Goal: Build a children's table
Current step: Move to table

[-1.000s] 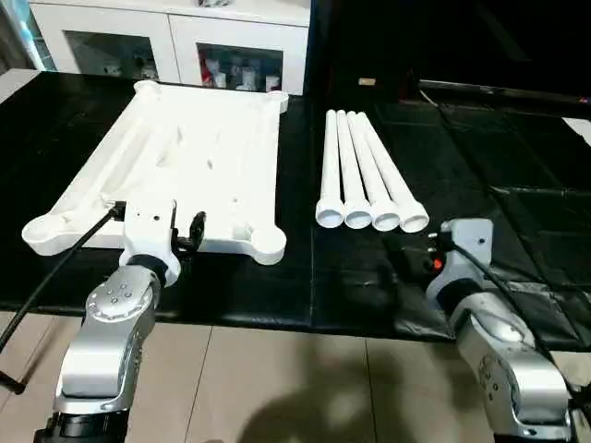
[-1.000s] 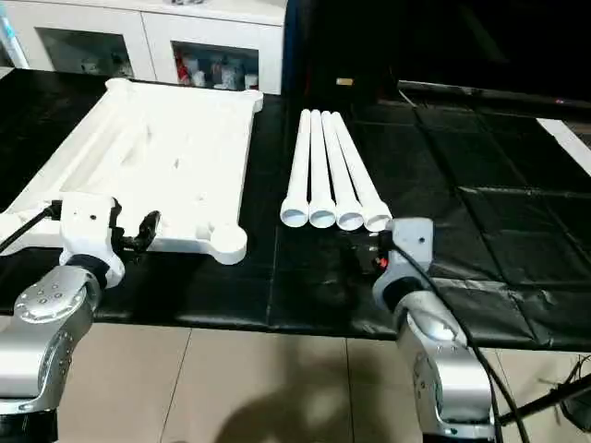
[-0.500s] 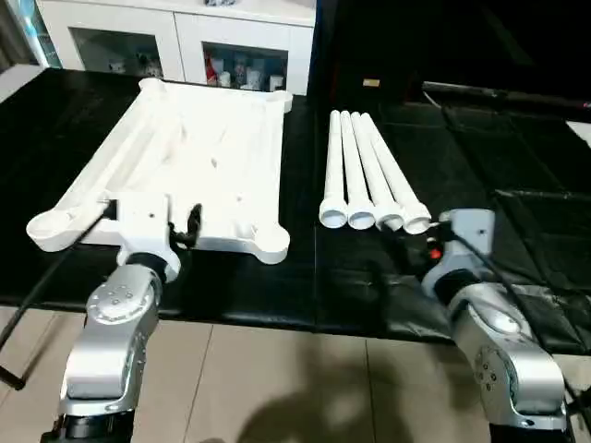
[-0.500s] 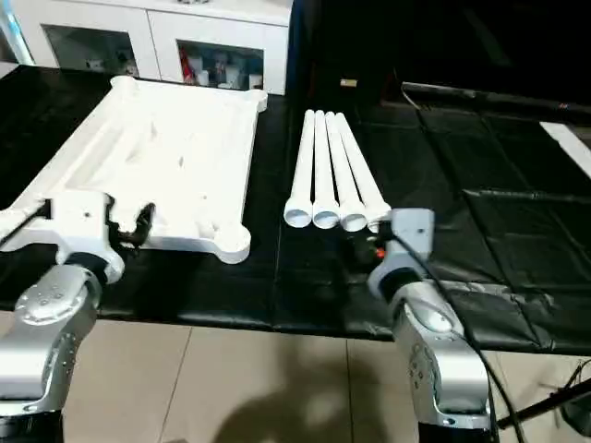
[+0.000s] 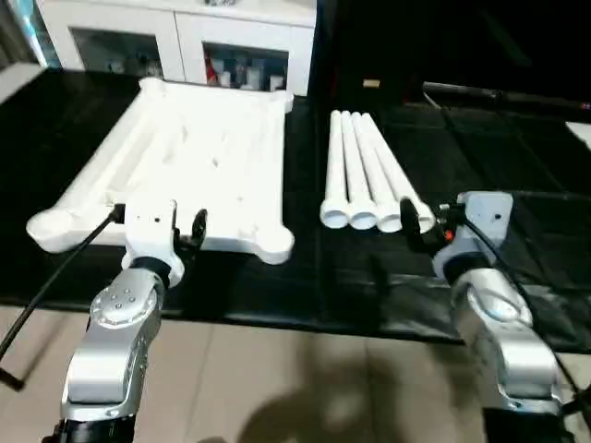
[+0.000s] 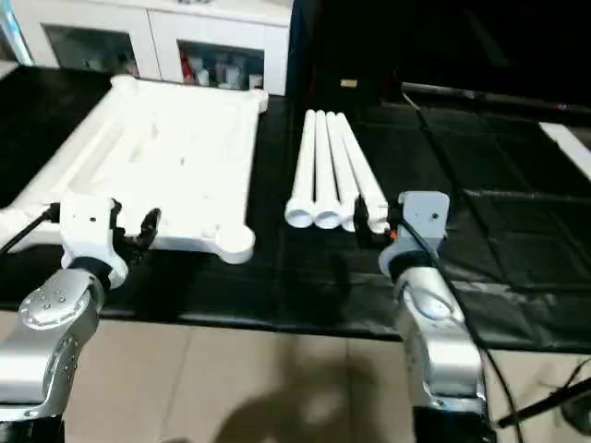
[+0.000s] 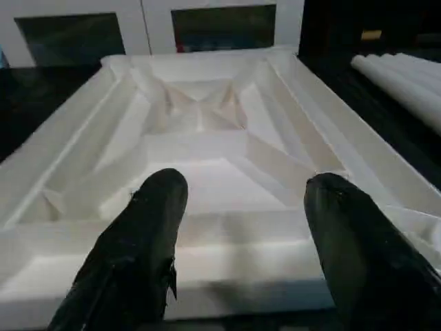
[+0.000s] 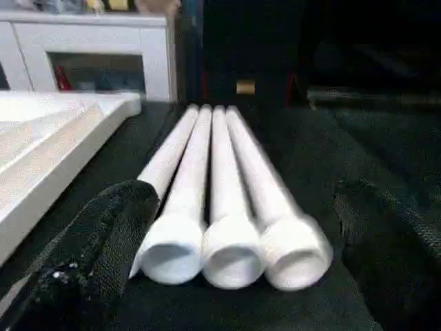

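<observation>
While the head views give the whole layout, the wrist views give the detail. From above, the white plastic table top lies upside down on the black mat, on the robot's left side, and the four legs lie side by side just to its right, close together and apart from the top. The left wrist view shows what the head views wash out: the underside of the top has raised ribs that form a cross in the middle, with a smooth rim around. The right wrist view shows that the legs are round tapered tubes with wider, hollow ends; there the left finger hides part of the leftmost leg.

The left gripper stands with its fingers parted over the near edge of the top and holds nothing. The right gripper is spread wide at the near ends of the legs, also empty; whether a finger touches a leg I cannot tell.

Behind the mat stands a white cabinet with glass doors; its contents are too small to make out.
</observation>
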